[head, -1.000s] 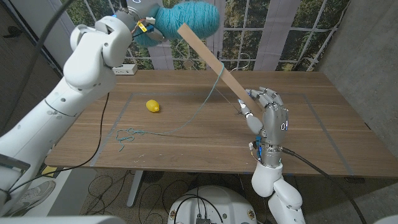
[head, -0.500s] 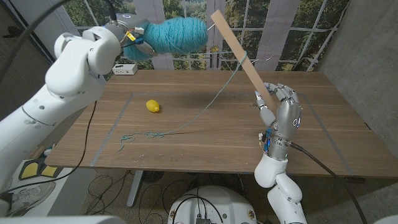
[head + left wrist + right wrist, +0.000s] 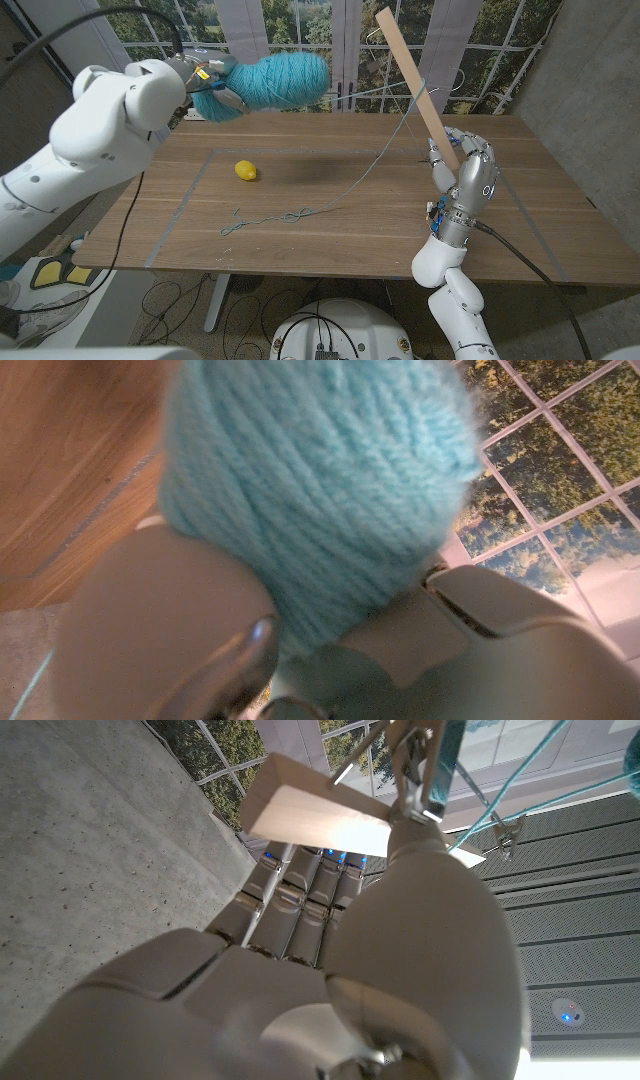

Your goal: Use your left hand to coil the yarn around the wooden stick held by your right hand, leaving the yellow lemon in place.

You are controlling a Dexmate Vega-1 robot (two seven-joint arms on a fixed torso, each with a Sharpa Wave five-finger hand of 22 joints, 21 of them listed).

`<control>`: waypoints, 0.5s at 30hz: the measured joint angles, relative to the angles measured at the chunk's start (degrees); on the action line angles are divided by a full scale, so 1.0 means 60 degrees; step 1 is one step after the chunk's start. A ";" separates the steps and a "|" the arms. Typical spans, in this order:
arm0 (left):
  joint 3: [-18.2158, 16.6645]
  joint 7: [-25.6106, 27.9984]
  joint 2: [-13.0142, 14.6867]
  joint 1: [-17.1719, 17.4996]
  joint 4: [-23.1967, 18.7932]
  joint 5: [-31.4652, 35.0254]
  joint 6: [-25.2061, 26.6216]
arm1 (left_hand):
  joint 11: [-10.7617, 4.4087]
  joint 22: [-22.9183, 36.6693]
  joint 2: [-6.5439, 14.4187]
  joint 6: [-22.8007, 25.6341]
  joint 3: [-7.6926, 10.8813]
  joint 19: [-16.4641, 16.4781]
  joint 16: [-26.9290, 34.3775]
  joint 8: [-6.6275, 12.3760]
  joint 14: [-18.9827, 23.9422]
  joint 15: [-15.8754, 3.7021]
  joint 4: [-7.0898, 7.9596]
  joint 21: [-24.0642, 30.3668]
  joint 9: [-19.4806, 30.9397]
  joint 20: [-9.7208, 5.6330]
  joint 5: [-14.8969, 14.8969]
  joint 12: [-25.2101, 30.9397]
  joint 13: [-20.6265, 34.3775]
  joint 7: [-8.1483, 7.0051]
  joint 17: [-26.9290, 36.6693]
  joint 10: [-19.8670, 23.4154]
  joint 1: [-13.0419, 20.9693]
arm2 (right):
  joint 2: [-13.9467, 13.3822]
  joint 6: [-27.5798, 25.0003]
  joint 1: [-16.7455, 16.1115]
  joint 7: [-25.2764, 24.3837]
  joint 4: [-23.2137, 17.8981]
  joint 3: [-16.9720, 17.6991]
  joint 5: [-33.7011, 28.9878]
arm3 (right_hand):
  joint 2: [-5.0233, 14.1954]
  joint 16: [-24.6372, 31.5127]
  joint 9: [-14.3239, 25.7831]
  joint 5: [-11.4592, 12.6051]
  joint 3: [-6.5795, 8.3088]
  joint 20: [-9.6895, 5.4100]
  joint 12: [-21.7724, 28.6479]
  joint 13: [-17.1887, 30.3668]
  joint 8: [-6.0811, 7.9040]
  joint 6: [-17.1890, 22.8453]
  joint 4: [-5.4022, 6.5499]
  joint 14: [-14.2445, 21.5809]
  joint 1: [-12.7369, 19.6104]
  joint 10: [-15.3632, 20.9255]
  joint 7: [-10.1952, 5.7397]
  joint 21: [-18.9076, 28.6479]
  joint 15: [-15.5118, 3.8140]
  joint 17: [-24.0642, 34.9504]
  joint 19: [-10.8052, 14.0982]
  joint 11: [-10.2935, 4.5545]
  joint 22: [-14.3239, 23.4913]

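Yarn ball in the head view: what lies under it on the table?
The yarn ball, held up by the left hand, casts a shadow on the bare table. The lemon sits nearer, left of the shadow. Nothing looks hidden there.

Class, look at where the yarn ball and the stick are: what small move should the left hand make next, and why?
Probably carry the yarn ball in the left hand on around the wooden stick that the right hand holds: the strand already meets the stick, and slack trails on the table.
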 measured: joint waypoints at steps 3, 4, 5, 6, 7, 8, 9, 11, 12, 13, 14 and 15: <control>0.0000 -0.0051 0.0143 -0.0006 -0.0052 -0.0596 -0.0009 | 0.0000 -0.0014 0.0000 0.0000 0.0000 0.0000 -0.0010 0.0000 0.0000 0.0000 0.0000 0.0000 -0.0008 0.0000 0.0000 -0.0001 -0.0002 0.0000 0.0057 0.0000 0.0000 | -0.0134 -0.0229 0.0080 0.0000 0.0012 -0.0121 0.0127 | 0.0000 -0.0027 0.0000 0.0000 -0.0039 0.0000 -0.0003 0.0001 0.0000 0.0001 0.0034 0.0000 0.0000 0.0000 -0.0001 0.0000 0.0000 -0.0001 0.0000 0.0000 0.0000; 0.0000 -0.0056 0.0170 -0.0013 -0.0060 -0.0662 -0.0014 | 0.0000 -0.0025 0.0000 0.0000 0.0000 0.0000 -0.0011 0.0000 0.0000 0.0000 0.0000 0.0000 -0.0008 0.0000 0.0000 -0.0001 -0.0003 0.0000 0.0057 0.0000 0.0000 | -0.0190 -0.0275 0.0109 0.0000 0.0016 -0.0169 0.0148 | 0.0000 -0.0026 0.0000 0.0000 -0.0040 0.0000 -0.0003 0.0000 -0.0001 0.0001 0.0032 0.0000 0.0001 0.0000 -0.0001 0.0000 0.0000 0.0021 0.0000 0.0000 0.0001; -0.0015 -0.0078 0.0214 -0.0032 -0.0068 -0.0954 -0.0044 | 0.0000 -0.0030 0.0000 0.0000 0.0000 0.0000 -0.0011 0.0000 0.0000 -0.0001 0.0000 0.0000 -0.0008 0.0000 0.0000 -0.0001 -0.0004 0.0000 0.0058 0.0000 0.0000 | -0.0206 -0.0362 0.0118 0.0001 0.0017 -0.0183 0.0182 | 0.0000 -0.0027 -0.0001 0.0000 -0.0046 0.0000 -0.0004 0.0000 -0.0001 0.0001 0.0026 0.0000 0.0001 0.0000 -0.0001 0.0009 0.0000 0.0039 0.0000 0.0000 0.0001; -0.0046 -0.0090 0.0250 -0.0048 -0.0071 -0.1149 -0.0071 | 0.0015 -0.0030 0.0000 -0.0001 0.0010 0.0000 -0.0012 0.0000 0.0000 0.0000 -0.0010 0.0000 -0.0008 0.0000 0.0000 -0.0001 -0.0005 0.0000 0.0058 0.0015 0.0000 | -0.0241 -0.0455 0.0136 0.0001 0.0020 -0.0214 0.0213 | 0.0000 -0.0027 0.0000 0.0000 -0.0050 0.0000 -0.0004 0.0001 -0.0002 0.0001 0.0023 0.0000 0.0001 0.0000 -0.0001 0.0050 0.0000 0.0045 0.0001 0.0000 0.0001; -0.0097 -0.0102 0.0285 -0.0062 -0.0070 -0.1603 -0.0144 | 0.0036 -0.0031 0.0000 0.0000 0.0034 0.0000 -0.0018 0.0000 0.0000 -0.0001 -0.0034 0.0000 -0.0008 0.0000 0.0000 -0.0001 -0.0021 0.0000 0.0059 0.0036 0.0000 | -0.0305 -0.0560 0.0161 0.0001 0.0026 -0.0272 0.0234 | -0.0001 -0.0046 -0.0001 0.0000 -0.0050 0.0000 -0.0005 0.0002 -0.0002 0.0001 0.0022 0.0000 0.0001 0.0000 -0.0001 0.0066 0.0000 0.0046 0.0001 0.0000 0.0001; -0.0148 -0.0102 0.0314 -0.0076 -0.0063 -0.1821 -0.0195 | 0.0071 -0.0031 0.0000 0.0002 0.0037 -0.0002 -0.0018 0.0000 -0.0001 -0.0001 -0.0037 0.0000 -0.0021 -0.0002 -0.0041 -0.0001 -0.0037 0.0003 0.0059 0.0071 0.0000 | -0.0352 -0.0648 0.0179 0.0001 0.0029 -0.0315 0.0247 | -0.0001 -0.0062 -0.0001 0.0000 -0.0050 0.0000 -0.0016 0.0012 -0.0004 0.0001 0.0022 0.0000 0.0001 0.0000 -0.0002 0.0067 0.0000 0.0050 0.0001 0.0000 0.0001; -0.0173 -0.0102 0.0332 -0.0083 -0.0053 -0.2064 -0.0251 | 0.0068 -0.0031 0.0000 0.0037 0.0038 -0.0021 -0.0019 0.0000 -0.0001 -0.0001 -0.0038 0.0000 -0.0048 -0.0020 -0.0056 -0.0001 -0.0048 0.0037 0.0060 0.0068 0.0000 | -0.0402 -0.0694 0.0199 0.0001 0.0035 -0.0365 0.0255 | -0.0001 -0.0062 -0.0001 0.0000 -0.0051 0.0000 -0.0026 0.0035 -0.0016 0.0002 0.0022 0.0000 0.0001 0.0000 -0.0002 0.0068 0.0000 0.0050 0.0001 0.0000 0.0001; -0.0198 -0.0104 0.0382 -0.0150 -0.0012 -0.2515 -0.0353 | 0.0068 -0.0029 0.0000 0.0051 0.0038 -0.0070 -0.0056 0.0000 -0.0001 -0.0001 -0.0038 0.0001 -0.0052 -0.0036 -0.0056 -0.0002 -0.0052 0.0051 0.0066 0.0069 0.0000 | -0.0475 -0.0826 0.0223 0.0002 0.0049 -0.0438 0.0267 | -0.0001 -0.0062 0.0021 0.0000 -0.0051 0.0000 -0.0036 0.0037 -0.0027 0.0002 0.0022 0.0000 0.0001 0.0000 -0.0002 0.0074 0.0000 0.0050 0.0001 0.0000 0.0001; -0.0194 -0.0124 0.0439 -0.0268 -0.0001 -0.2934 -0.0436 | 0.0068 -0.0029 0.0000 0.0050 0.0039 -0.0070 -0.0085 0.0000 -0.0001 -0.0001 -0.0039 0.0001 -0.0053 -0.0036 -0.0056 -0.0027 -0.0051 0.0051 0.0184 0.0068 0.0000 | -0.0538 -0.0945 0.0247 0.0002 0.0067 -0.0506 0.0274 | -0.0001 -0.0062 0.0046 0.0000 -0.0051 0.0000 -0.0037 0.0037 -0.0028 0.0002 0.0021 -0.0001 0.0001 0.0000 -0.0003 0.0075 0.0000 0.0050 0.0001 0.0000 0.0001; -0.0155 -0.0149 0.0480 -0.0376 0.0035 -0.3233 -0.0489 | 0.0068 -0.0029 0.0000 0.0071 0.0065 -0.0070 -0.0085 0.0000 -0.0001 -0.0001 -0.0065 0.0001 -0.0060 -0.0036 -0.0056 -0.0029 -0.0050 0.0071 0.0193 0.0068 0.0000 | -0.0575 -0.1015 0.0265 0.0001 0.0083 -0.0551 0.0276 | -0.0001 -0.0062 0.0050 0.0000 -0.0052 0.0000 -0.0038 0.0037 -0.0029 0.0003 0.0021 0.0000 0.0001 0.0000 -0.0003 0.0075 0.0000 0.0050 0.0001 0.0000 0.0001; -0.0124 -0.0164 0.0499 -0.0433 0.0041 -0.3387 -0.0515 | 0.0068 -0.0029 0.0000 0.0089 0.0075 -0.0071 -0.0086 0.0000 -0.0001 -0.0001 -0.0075 0.0001 -0.0085 -0.0036 -0.0056 -0.0029 -0.0047 0.0090 0.0196 0.0068 0.0000 | -0.0600 -0.1046 0.0278 0.0001 0.0092 -0.0584 0.0277 | -0.0001 -0.0062 0.0052 0.0000 -0.0052 0.0000 -0.0038 0.0037 -0.0034 0.0002 0.0020 -0.0001 0.0001 0.0000 -0.0003 0.0075 0.0000 0.0050 0.0001 0.0000 0.0001; -0.0096 -0.0198 0.0513 -0.0477 0.0045 -0.3621 -0.0562 | 0.0075 -0.0030 0.0000 0.0089 0.0076 -0.0070 -0.0086 0.0000 -0.0001 -0.0001 -0.0076 0.0001 -0.0096 -0.0036 -0.0056 -0.0030 -0.0044 0.0090 0.0197 0.0075 -0.0001 | -0.0634 -0.1068 0.0296 0.0002 0.0108 -0.0627 0.0278 | -0.0001 -0.0072 0.0052 0.0000 -0.0056 0.0000 -0.0039 0.0037 -0.0035 0.0003 0.0017 0.0000 0.0001 0.0000 -0.0003 0.0075 0.0000 0.0050 0.0001 0.0000 0.0001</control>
